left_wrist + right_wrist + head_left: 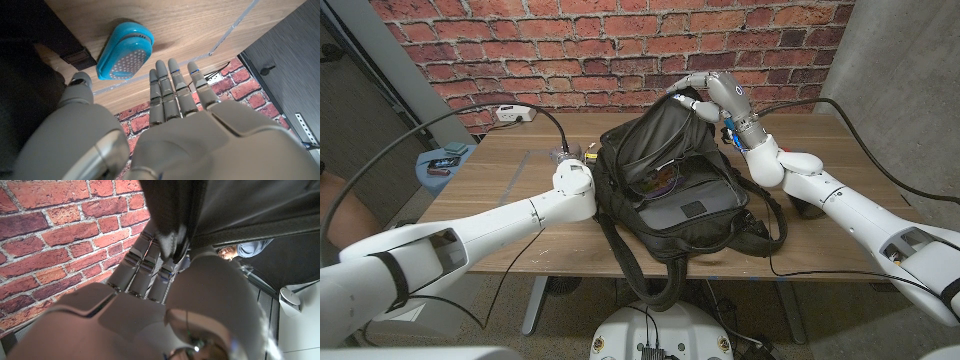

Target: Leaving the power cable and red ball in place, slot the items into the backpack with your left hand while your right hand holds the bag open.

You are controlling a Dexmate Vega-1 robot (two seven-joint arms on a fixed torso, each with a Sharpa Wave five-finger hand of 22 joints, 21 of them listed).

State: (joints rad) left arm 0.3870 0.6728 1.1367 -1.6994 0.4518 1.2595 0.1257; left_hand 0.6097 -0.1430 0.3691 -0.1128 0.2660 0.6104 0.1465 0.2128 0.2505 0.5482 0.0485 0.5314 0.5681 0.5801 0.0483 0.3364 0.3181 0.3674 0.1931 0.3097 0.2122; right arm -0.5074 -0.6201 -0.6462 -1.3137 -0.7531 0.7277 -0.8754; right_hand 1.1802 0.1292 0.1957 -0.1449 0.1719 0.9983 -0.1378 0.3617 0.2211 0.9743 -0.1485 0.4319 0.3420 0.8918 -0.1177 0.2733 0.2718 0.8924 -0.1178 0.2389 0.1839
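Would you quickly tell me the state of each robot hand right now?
Left robot hand: open, fingers straight, holding nothing, near the blue oval perforated object.
Right robot hand: closed, gripping the top edge of the black fabric backpack.

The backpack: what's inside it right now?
The backpack is held open at its top by the right hand. Through the opening something dark with a faint purple sheen shows; what it is can't be told. Deeper parts are hidden by the black fabric.
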